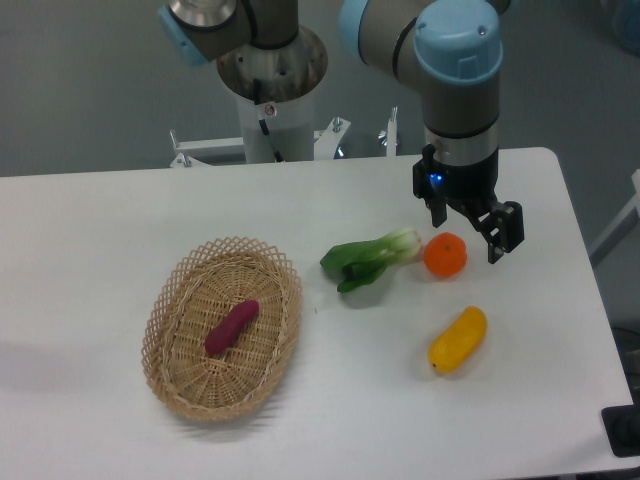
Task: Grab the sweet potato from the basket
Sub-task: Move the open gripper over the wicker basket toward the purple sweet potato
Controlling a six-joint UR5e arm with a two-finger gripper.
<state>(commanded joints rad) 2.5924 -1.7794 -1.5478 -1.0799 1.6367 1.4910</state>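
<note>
Over at the lower left of the frame I see the basket (165, 345), an oval of tan woven straw with a looped openwork rim, sitting flat on the white worktop (90, 230). Inside it, on the woven floor and a little above the middle, lies the sweet potato (231, 327), a small magenta-purple tuber with tapered ends, angled so its upper end points toward the upper right. Nothing else is in the basket with it, as far as I can make out.

Moving to the middle of the frame, a leafy green vegetable (371, 260) with a pale stalk end lies on the worktop just to the right of the basket, apart from its rim. Its pale end reaches almost to a round orange (445, 255); I cannot tell whether they touch. Below and slightly right of the orange lies a yellow oblong fruit (458, 339), tilted, well apart from the basket.

Upper right of the frame, the arm (457, 90) comes down with its pincer (470, 225) above the worktop, right by the orange and far from the basket. Its two dark fingers stand apart with a clear gap between them, and they hold nothing.
</note>
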